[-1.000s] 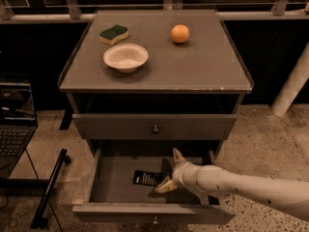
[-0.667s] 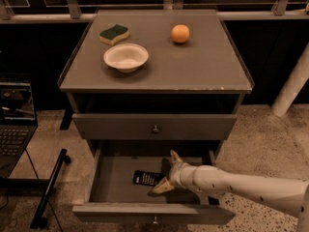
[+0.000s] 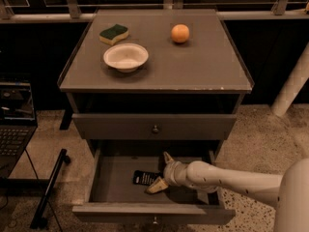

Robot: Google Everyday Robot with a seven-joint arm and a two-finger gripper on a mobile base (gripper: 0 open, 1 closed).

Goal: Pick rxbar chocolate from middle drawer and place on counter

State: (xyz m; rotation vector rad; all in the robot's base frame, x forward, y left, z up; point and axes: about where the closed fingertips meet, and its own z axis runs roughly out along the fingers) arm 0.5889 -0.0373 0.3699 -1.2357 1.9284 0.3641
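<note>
The middle drawer (image 3: 145,211) is pulled open at the bottom of the cabinet. The rxbar chocolate (image 3: 144,178), a flat black bar with white print, lies on the drawer's grey floor near the middle. My gripper (image 3: 162,172) reaches into the drawer from the right on a white arm. It is open, with one finger pointing up and the other (image 3: 157,186) down at the bar's right end. The bar is not gripped. The counter (image 3: 159,69) is the grey top above.
On the counter sit a green-and-yellow sponge (image 3: 114,33), a white bowl (image 3: 125,56) and an orange (image 3: 180,33). A closed grey drawer front (image 3: 120,126) is above the open one. A laptop (image 3: 14,124) and a black stand (image 3: 50,187) are at left, a white post (image 3: 292,86) at right.
My gripper has moved slightly left inside the drawer, closer to the bar. The bar has not moved.
</note>
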